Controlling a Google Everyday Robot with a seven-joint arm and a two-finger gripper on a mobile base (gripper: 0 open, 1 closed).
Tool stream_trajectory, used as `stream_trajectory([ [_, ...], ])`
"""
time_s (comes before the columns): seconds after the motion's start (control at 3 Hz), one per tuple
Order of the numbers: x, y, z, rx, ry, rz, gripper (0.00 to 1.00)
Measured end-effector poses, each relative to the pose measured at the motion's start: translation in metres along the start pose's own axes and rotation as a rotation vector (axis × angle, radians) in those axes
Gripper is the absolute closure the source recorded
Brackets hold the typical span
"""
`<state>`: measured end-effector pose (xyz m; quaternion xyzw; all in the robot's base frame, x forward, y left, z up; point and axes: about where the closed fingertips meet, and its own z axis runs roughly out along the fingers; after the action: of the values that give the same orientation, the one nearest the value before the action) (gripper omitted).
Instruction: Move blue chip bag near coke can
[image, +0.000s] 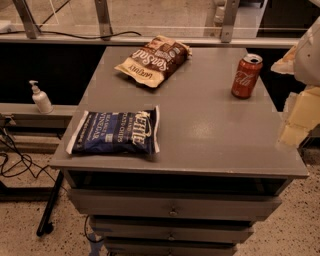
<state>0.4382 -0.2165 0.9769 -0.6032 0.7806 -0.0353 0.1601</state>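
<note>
— Status, camera view: where's the blue chip bag (114, 132)?
— Flat on the worktop (210, 135), front-left corner, long axis left-right. Coke can (246, 76) stands back-right, well apart.
— Claw (300, 117)?
— Off the right edge, nearer the can. Bag lies left of it. Fingers apart.

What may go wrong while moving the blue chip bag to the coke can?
The coke can stands upright near the back right edge of the table; a bag pushed into it might topple it. The blue chip bag lies by the front left edge, so a slipped grasp by the gripper, at the right side, might drop it.
</note>
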Motion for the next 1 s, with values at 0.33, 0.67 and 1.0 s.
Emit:
stream_trajectory([
  [0.33, 0.0, 0.0, 0.0, 0.0, 0.0, 0.0, 0.0],
  [0.67, -0.006, 0.007, 0.006, -0.005, -0.07, 0.009, 0.0],
  [1.0, -0.023, 0.022, 0.028, -0.014, -0.227, 0.036, 0.0],
])
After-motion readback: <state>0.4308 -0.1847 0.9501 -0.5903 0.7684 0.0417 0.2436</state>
